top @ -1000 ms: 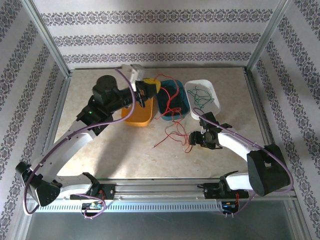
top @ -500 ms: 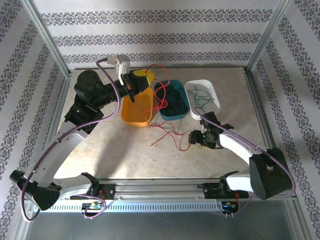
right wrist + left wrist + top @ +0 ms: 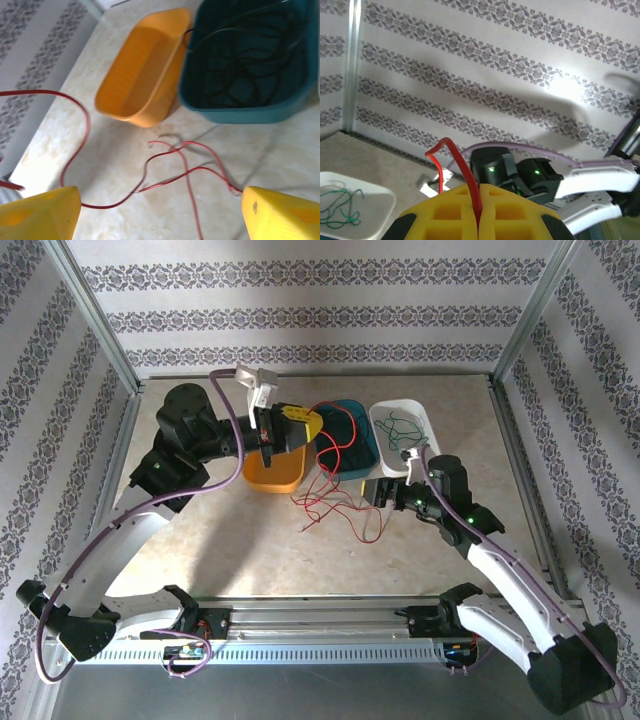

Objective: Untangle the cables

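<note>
Left gripper clamps red cable, raised to draw it free; right gripper, jaws apart, hovers over its loose end.

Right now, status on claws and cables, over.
Left claw shut on red cable. Right claw open above its loops on table. Black cables in teal bin, green cable in white bin.

A thin red cable is pinched between the closed yellow fingers of the left gripper and is held up off the table. From there it is draped down into loose, crossing loops spread on the tabletop just in front of the teal bin. Black cable is piled in curly loops inside that bin. A green cable is coiled loosely inside the white tray.
</note>
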